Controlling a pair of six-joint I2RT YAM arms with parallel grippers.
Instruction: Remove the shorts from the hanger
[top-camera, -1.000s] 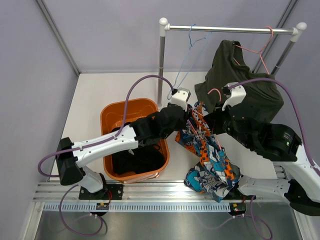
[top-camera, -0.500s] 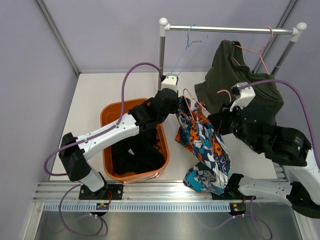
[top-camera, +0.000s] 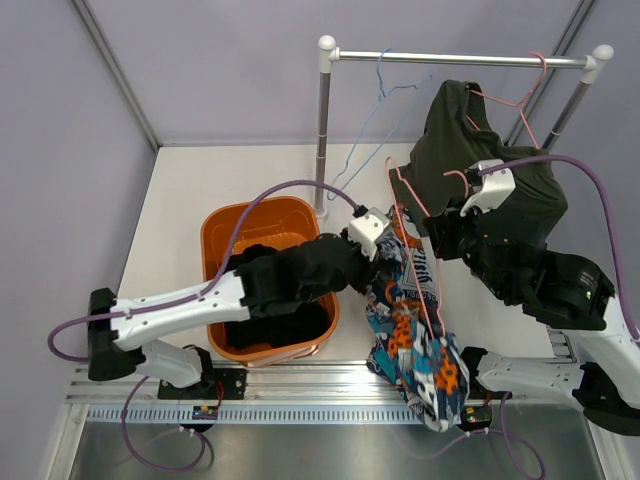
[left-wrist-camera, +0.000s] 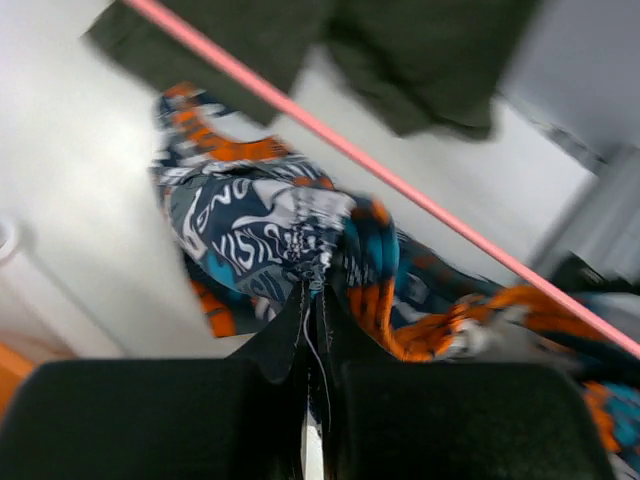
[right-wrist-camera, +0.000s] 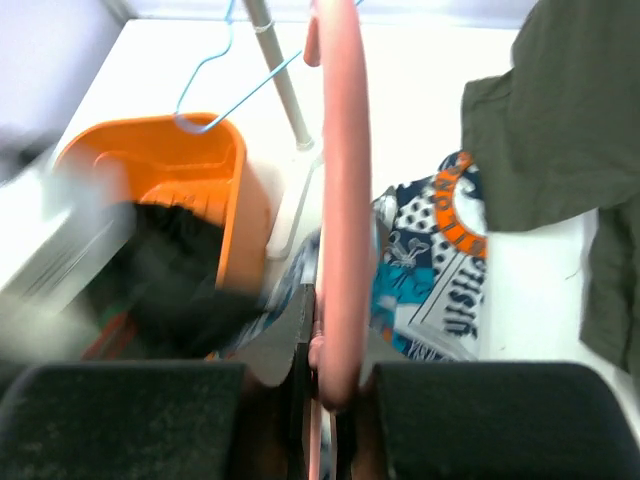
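The shorts (top-camera: 415, 335) are patterned orange, teal and navy and hang bunched between the two arms, down to the table's near edge. My left gripper (top-camera: 378, 262) is shut on their waistband, seen in the left wrist view (left-wrist-camera: 318, 270). The pink hanger (top-camera: 408, 215) rises above the shorts. My right gripper (top-camera: 432, 238) is shut on the hanger's wire, which fills the right wrist view (right-wrist-camera: 335, 200). The shorts also show in the right wrist view (right-wrist-camera: 440, 290) below the hanger. Whether the shorts still hang on the hanger cannot be told.
An orange bin (top-camera: 232, 228) with dark clothes stands left of the shorts. A rail (top-camera: 450, 59) on white posts crosses the back. It holds a blue wire hanger (top-camera: 375, 110) and a dark green garment (top-camera: 470, 150) on another pink hanger (top-camera: 520, 95).
My left gripper has swung from near the rail post down and right, pulling the shorts toward the near edge. The pink hanger now runs down across the shorts.
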